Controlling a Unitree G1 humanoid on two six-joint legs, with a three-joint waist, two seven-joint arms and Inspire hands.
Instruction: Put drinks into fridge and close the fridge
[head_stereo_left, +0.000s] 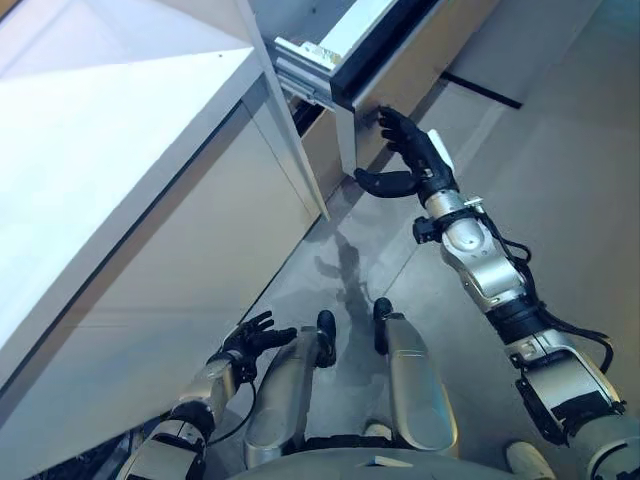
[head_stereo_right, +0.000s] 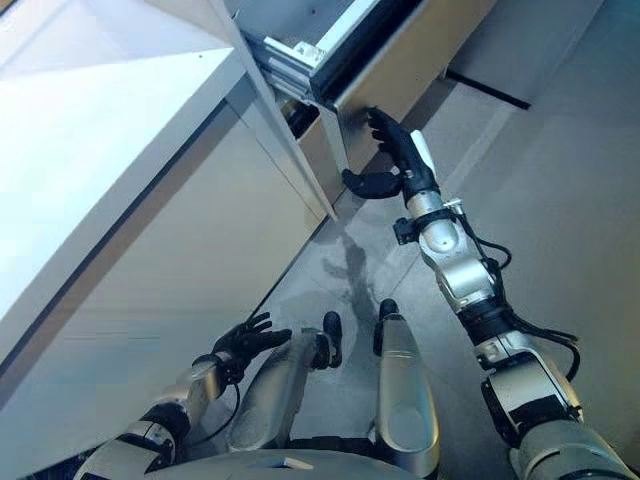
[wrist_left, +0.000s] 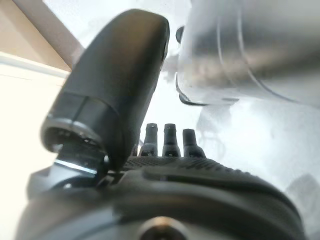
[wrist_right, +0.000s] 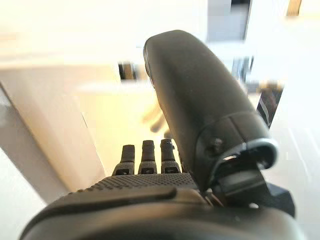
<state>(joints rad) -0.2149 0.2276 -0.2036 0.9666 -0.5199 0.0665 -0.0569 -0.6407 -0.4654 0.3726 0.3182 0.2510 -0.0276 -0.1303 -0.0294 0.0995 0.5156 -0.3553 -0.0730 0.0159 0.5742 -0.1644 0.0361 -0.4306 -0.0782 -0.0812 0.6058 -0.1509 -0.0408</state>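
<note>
Up at the fridge (head_stereo_left: 150, 180), the drawer (head_stereo_left: 345, 130) stands open, and the right hand (head_stereo_left: 410, 160) is spread at its front face, fingers (head_stereo_right: 385, 128) straight, thumb jutting out to the side, nothing clamped. Inside the gap only a slice of drawer rail (head_stereo_left: 300, 62) shows; whatever sits in there is hidden, and no drinks can be made out in any view. Down low by the white cabinet side, the left hand (head_stereo_left: 250, 340) hangs loose, fingers relaxed and apart, holding nothing above the grey floor (head_stereo_left: 560, 170).
</note>
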